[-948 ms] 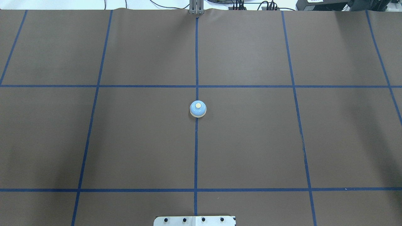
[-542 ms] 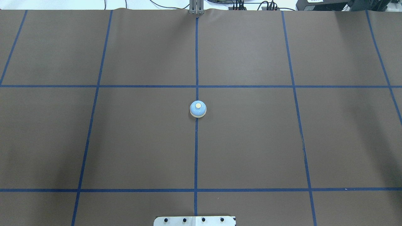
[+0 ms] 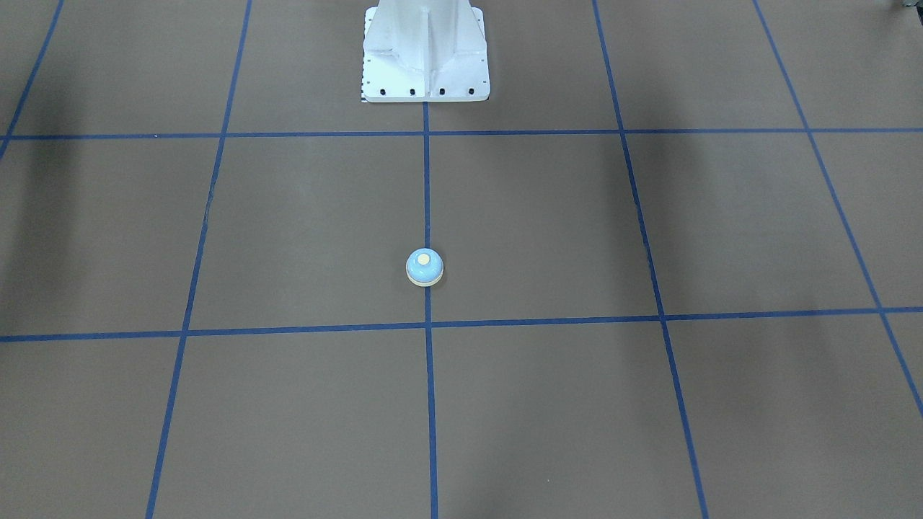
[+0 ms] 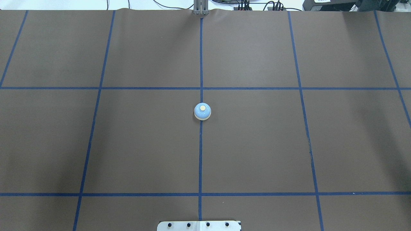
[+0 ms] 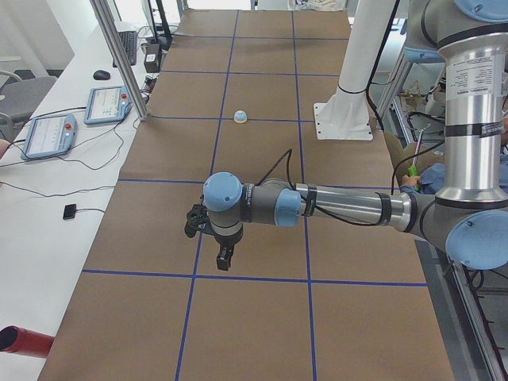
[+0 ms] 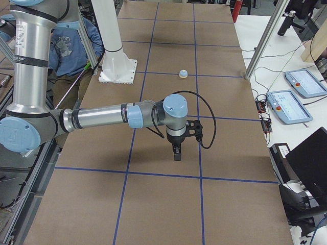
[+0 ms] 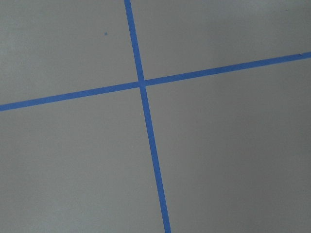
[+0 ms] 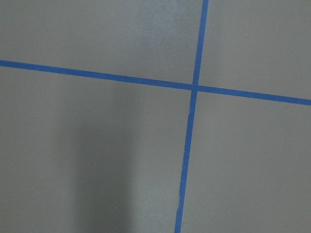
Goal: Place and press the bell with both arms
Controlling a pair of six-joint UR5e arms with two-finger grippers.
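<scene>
We see a brown paper-covered surface [image 4: 144,144] ruled into large squares by blue tape lines [image 4: 200,160]. In the exterior left view, a white bench [image 5: 48,238] runs down the left edge. On it lie a grey touchscreen pendant with a red button [image 5: 50,135] and a second one [image 5: 107,104] just above it. A black keyboard [image 5: 129,48] and a black mouse [image 5: 101,75] lie at upper left, and a red cylinder [image 5: 22,340] in the lower left corner. In the exterior right view, a person in a blue patterned top [image 6: 71,46] is at upper left and a black laptop [image 6: 309,163] at lower right.

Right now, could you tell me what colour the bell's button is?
Cream, atop the light-blue bell; the overhead exterior view shows it best.
</scene>
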